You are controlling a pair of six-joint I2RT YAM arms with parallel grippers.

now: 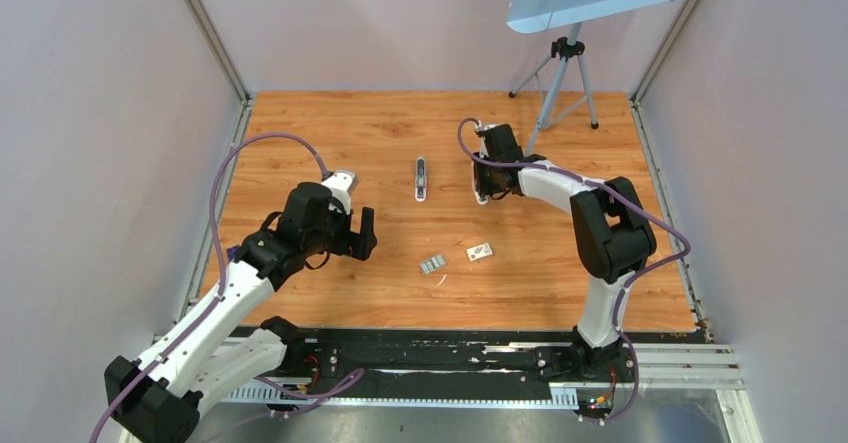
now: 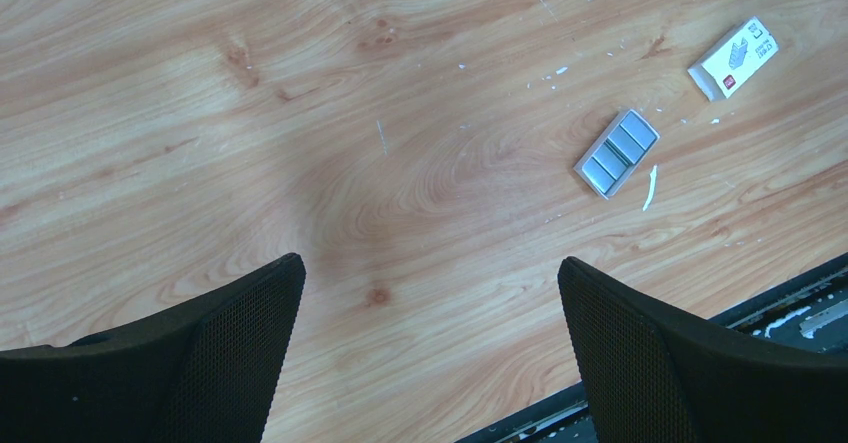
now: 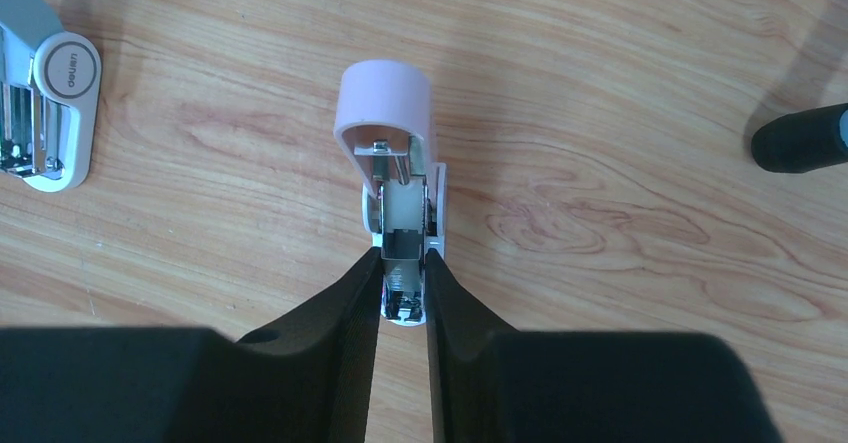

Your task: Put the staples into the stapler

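The stapler [image 1: 421, 178] lies with long axis front-to-back; right gripper [image 3: 404, 259] is at the open stapler's magazine.

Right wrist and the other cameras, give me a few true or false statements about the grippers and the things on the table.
The left gripper is open and empty. True.
The right gripper is at the open stapler's magazine. True.
The staples lie on the table, in neither gripper. True.
The white box sits on the staples. False: it lies beside them, apart.
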